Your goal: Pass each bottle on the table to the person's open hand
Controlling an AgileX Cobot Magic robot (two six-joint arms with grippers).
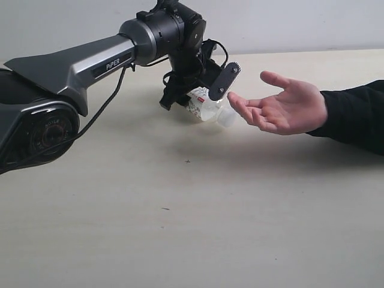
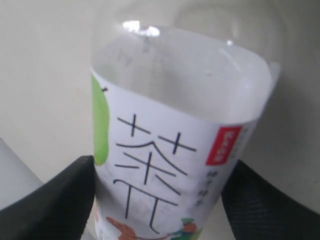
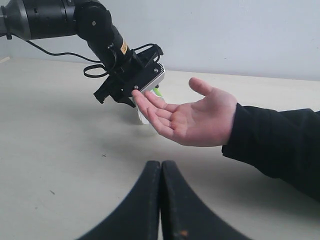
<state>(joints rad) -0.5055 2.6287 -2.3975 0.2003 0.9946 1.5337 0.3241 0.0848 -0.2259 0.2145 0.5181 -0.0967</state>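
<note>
Bench [image 1: 192, 240]: a wide, pale beige surface with a few tiny dark specks.

Left arm [image 1: 72, 66]: grey and black, reaching from the left of the exterior view toward the middle, with its wrist bent downward.

Black sleeve [image 1: 354, 114]: a person's forearm entering from the right, raised above the bench.

Person's open hand [image 1: 288, 108]: bare, palm up, with the fingers extended toward the left arm and the thumb raised. It is held clear of the bench.

Left tool [image 2: 162, 175]: its 2 black fingers [image 2: 50, 200] stand on either side of 1 bottle and pinch it across the labelled body.

Bottle [image 1: 207, 109]: whitish and translucent, with a white label carrying a green patch, a small red tag and dark characters. It is tilted and lifted off the bench, with its shadow below it. Its lower end lies just beside the fingertips of the open hand. Whether it touches them cannot be told. It is not resting on the palm.

Right tool [image 3: 161, 200]: its 2 dark fingers are pressed together with nothing between them, low over the bench, well back from the open hand.
</note>
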